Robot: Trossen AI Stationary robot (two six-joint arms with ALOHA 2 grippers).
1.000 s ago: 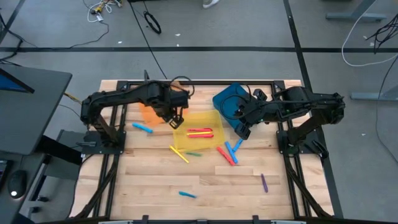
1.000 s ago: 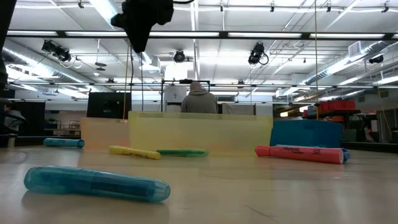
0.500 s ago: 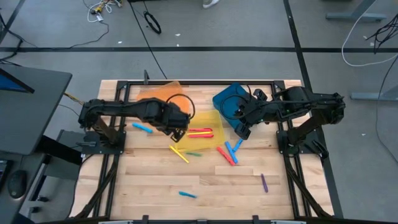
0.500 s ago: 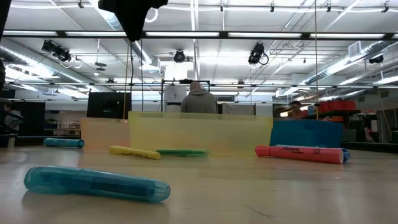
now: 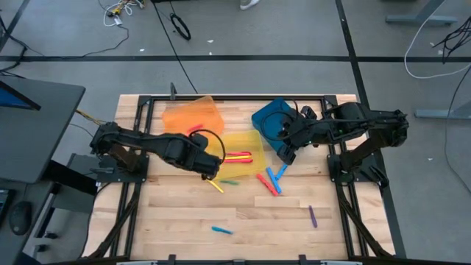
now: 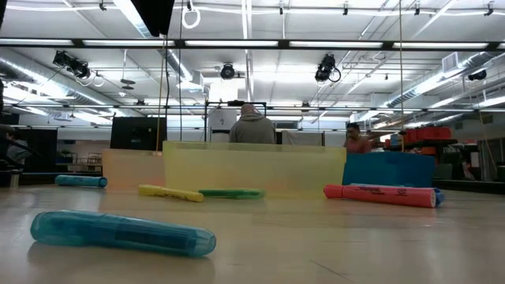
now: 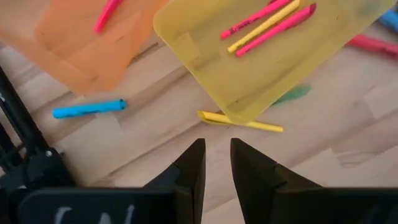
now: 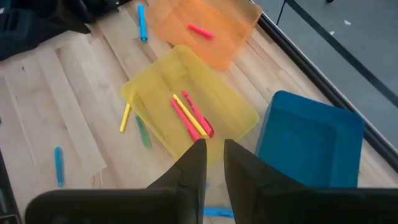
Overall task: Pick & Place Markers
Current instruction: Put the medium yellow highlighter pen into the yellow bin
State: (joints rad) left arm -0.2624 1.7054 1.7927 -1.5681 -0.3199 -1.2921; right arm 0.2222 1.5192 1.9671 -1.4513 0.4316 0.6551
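Observation:
Several markers lie on the table: a yellow one [image 5: 213, 184] and a green one [image 5: 229, 181] by the yellow bin's near edge, a red and blue cluster [image 5: 269, 180], a purple one [image 5: 312, 216] and a teal one [image 5: 221, 230]. My left gripper [image 5: 210, 166] hovers partly open above the yellow bin's near left corner, over the yellow marker [image 7: 239, 122]. A blue marker [image 7: 87, 109] lies to its left. My right gripper [image 5: 285, 155] waits slightly open between the blue bin and the yellow bin, and its fingers show in its wrist view [image 8: 212, 149].
The orange bin [image 5: 191, 118] holds a pink marker [image 7: 107, 14]. The yellow bin [image 5: 254, 140] holds pink and yellow markers [image 7: 264, 23]. The blue bin [image 5: 271, 121] stands at the far right. Bare wood lies toward the near edge. People stand in the room behind the table.
My left gripper has moved from above the orange bin toward the table's near edge and slightly right, ending by the yellow bin's near left corner. The orange bin now shows uncovered. The right arm has kept still.

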